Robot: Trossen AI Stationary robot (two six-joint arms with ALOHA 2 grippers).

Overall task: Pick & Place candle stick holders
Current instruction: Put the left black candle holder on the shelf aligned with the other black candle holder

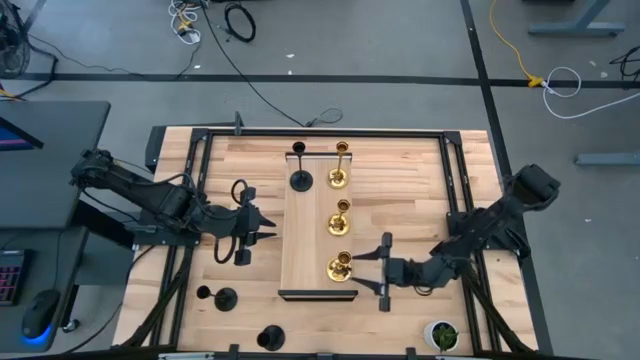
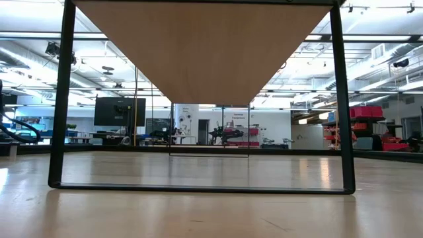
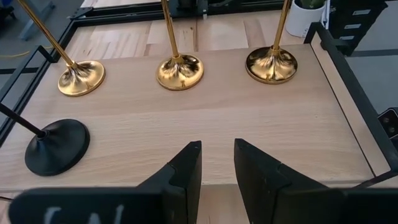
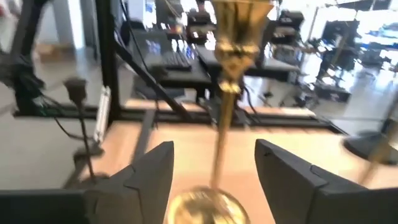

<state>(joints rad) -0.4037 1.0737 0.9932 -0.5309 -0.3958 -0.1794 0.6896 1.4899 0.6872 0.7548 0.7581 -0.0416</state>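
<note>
The right end effector point(image 1: 372, 264) hovers by the near end of the raised board point(image 1: 305, 225), fingers spread wide on either side of the nearest gold candlestick point(image 1: 340, 266). In its wrist view the gold stem point(image 4: 222, 134) stands upright between the two fingers without touching either, so this looks like either a fresh release or a lineup for a grab; which one can't be told. The left end effector point(image 1: 268, 228) hovers at the board's left edge, fingers narrowly parted and holding nothing, aimed across the board.

Out from there, two more gold candlesticks point(image 1: 339, 218) stand in a row along the board's right side, and one black candlestick point(image 1: 300, 179) stands at the far left, likely the start of a matching black row. Two other black candlesticks point(image 1: 225, 297) wait on the counter point(image 1: 400, 200) in front of the left arm, well apart from the board. A small potted plant point(image 1: 441, 335) sits at the near right corner.

The low view shows only the board's underside and frame, no candlesticks. The gold cups are cut off in the left wrist view.
</note>
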